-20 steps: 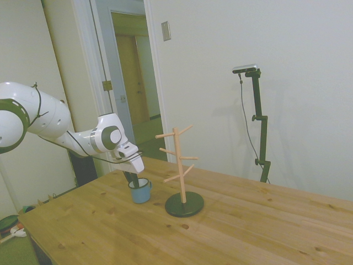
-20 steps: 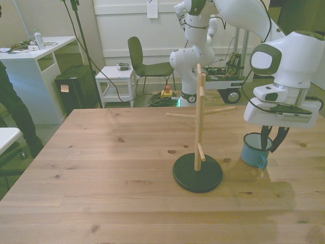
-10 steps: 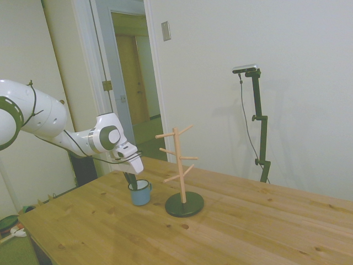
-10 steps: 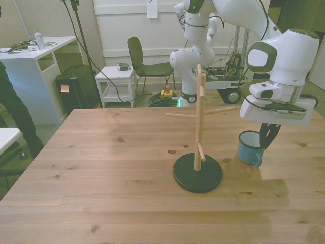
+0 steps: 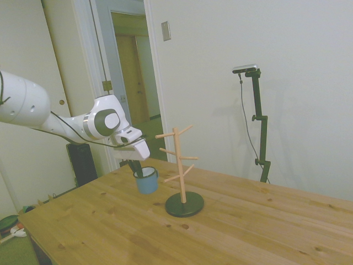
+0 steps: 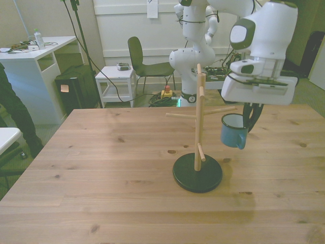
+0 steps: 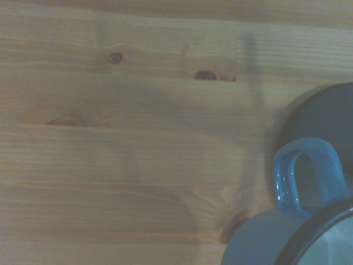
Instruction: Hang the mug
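Front view: the gripper [image 6: 249,118] grips the light-blue mug [image 6: 233,131] by its rim, holding it in the air above the wooden table [image 6: 101,173]. The mug hangs just beside the wooden peg stand [image 6: 198,122], nearer the table's far edge, upright, not touching any peg.

No readable text, brand or number anywhere. White paper sheet [image 6: 152,8] on far wall in front view maybe carries print, too small to read. Small orange tag [image 6: 63,88] on black bin [image 6: 76,91], illegible.

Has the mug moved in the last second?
Yes. The mug has risen off the table and shifted toward the peg stand, held in the hand.
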Available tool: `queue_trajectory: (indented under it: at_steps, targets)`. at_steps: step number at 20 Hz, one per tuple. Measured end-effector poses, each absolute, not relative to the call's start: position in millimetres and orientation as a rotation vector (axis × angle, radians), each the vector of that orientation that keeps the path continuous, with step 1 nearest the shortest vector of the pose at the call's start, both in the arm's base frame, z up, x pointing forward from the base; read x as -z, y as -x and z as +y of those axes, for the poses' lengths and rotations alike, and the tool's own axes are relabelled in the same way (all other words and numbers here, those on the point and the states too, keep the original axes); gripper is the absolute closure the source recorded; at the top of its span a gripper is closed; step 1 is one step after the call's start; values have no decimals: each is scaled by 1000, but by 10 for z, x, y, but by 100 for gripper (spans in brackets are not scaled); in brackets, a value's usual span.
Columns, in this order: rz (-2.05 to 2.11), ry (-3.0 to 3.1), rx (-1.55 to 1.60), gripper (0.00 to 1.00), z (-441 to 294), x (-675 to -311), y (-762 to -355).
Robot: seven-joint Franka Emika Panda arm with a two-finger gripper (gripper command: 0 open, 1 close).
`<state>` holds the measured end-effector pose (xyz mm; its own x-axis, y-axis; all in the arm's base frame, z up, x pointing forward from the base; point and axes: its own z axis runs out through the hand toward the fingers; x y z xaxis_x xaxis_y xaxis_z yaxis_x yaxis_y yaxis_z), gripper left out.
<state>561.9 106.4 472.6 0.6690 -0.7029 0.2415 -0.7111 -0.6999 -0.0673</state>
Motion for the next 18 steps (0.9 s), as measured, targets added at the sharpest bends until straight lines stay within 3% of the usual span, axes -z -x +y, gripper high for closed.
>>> queue_trajectory:
  at_steps: [18]
  targets:
    - [-1201, -2879, -494, 100, 851, -5665, -5416]
